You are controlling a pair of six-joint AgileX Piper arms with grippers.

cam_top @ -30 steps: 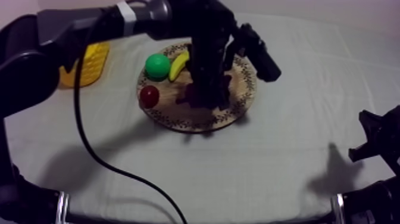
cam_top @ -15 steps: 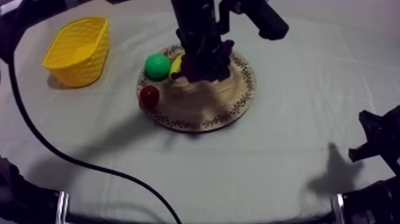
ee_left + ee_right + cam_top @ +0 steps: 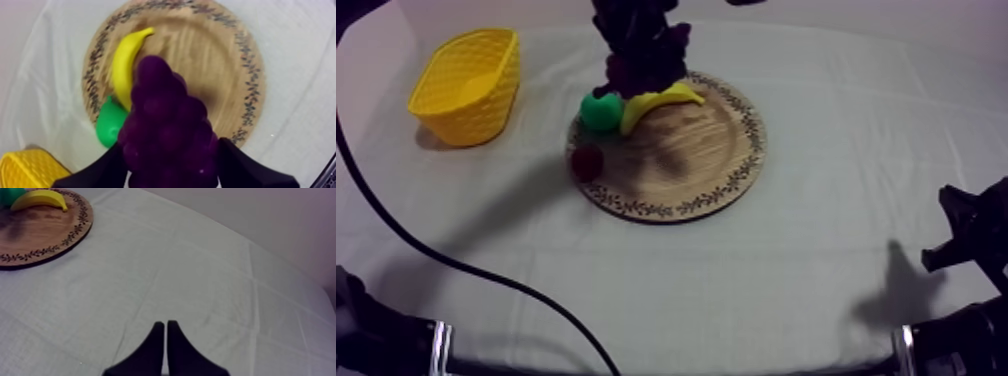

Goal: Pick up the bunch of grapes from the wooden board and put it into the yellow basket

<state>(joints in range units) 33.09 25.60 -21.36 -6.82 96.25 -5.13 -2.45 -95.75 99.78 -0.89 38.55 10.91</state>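
Up at the top centre of the top view, the bunch of grapes [image 3: 641, 48] hangs in the air above the far left rim of the round wooden board [image 3: 711, 150], off its surface. In the left wrist view the left jaws are closed on the bunch, one black finger [image 3: 97, 172] pressed against each side of the purple cluster [image 3: 167, 135].

On the board beneath it lie the banana [image 3: 661, 100] and, touching the banana's left end, the green pear [image 3: 600, 111]. The small red fruit [image 3: 586, 160] sits at the board's left rim. The yellow basket [image 3: 466, 85] stands on the desk [image 3: 786, 280] in the upper left of the top view, well apart from the board, with no fruit visible inside it.

The right jaws sit low at the right edge of the top view. In the right wrist view they lie together as a narrow wedge holding nothing, over bare cloth.
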